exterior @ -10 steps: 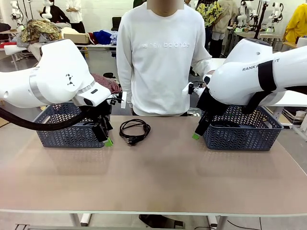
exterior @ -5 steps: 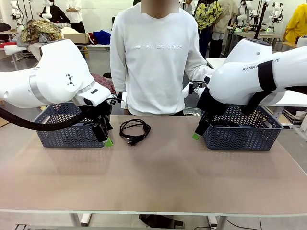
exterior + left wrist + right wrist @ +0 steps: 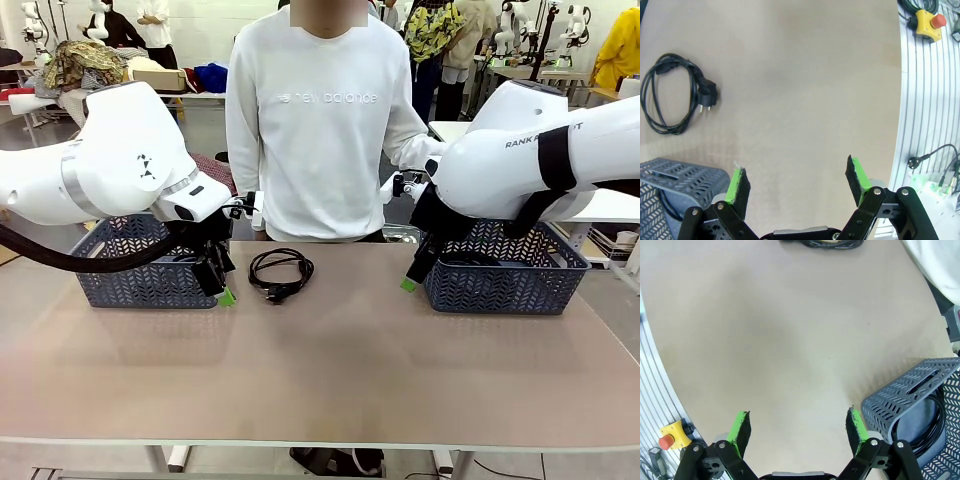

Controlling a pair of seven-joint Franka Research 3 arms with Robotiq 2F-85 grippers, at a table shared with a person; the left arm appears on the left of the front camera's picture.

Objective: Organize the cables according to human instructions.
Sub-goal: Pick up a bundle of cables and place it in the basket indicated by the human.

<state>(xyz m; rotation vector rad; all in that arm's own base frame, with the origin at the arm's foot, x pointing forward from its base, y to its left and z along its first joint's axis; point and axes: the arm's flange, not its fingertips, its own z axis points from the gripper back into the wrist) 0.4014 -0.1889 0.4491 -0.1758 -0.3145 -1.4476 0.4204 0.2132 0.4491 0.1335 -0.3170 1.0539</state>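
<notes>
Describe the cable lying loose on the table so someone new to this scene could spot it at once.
Start at the tan table and find the two grey baskets at its far corners. Between them, nearer the left basket and just in front of the person, lies a coiled black cable. It alone lies on bare tabletop, its plug showing.

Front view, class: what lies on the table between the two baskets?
One coiled cable, nearer the left basket; bare tabletop from it to the right basket, in the front view.
</notes>
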